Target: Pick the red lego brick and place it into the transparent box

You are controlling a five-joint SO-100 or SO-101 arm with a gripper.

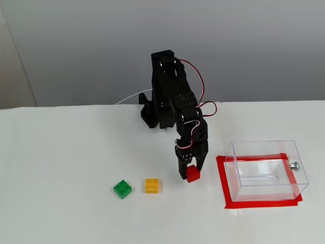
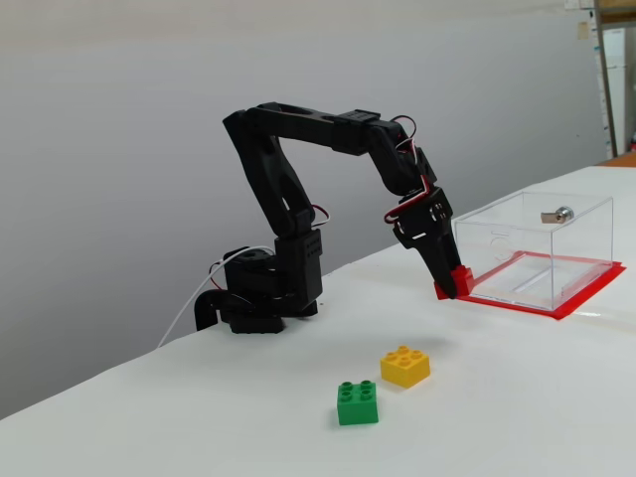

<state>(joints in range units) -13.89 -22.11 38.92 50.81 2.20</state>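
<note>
Starting on the left in a fixed view, you've got the small green plastic brick (image 1: pixel 122 188) and the small yellow plastic brick (image 1: pixel 152 185) sitting near each other on the white table (image 1: pixel 61 168), and my guess is they're just decoys so you have to go by colour, since neither is anywhere near being grabbed. Next over, your black two-finger claw (image 1: pixel 190 173) is pinching the small square red lego brick (image 1: pixel 193 175) at its tip, fingers squeezed onto its sides. In a fixed view from the side (image 2: pixel 458 279) that red brick looks lifted clear of the table, hanging just short of the near edge of the box, so I'd say you're mid-carry and it isn't over the opening yet. The brick itself is plain bright red, chunky, about the same size as the other two. Furthest right is the clear plastic rectangular box (image 1: pixel 264 152) with the little silver knob (image 1: pixel 294 165) on its side, open on top, sitting inside a red tape outline (image 1: pixel 223 183), which probably marks its fixed spot.
</note>
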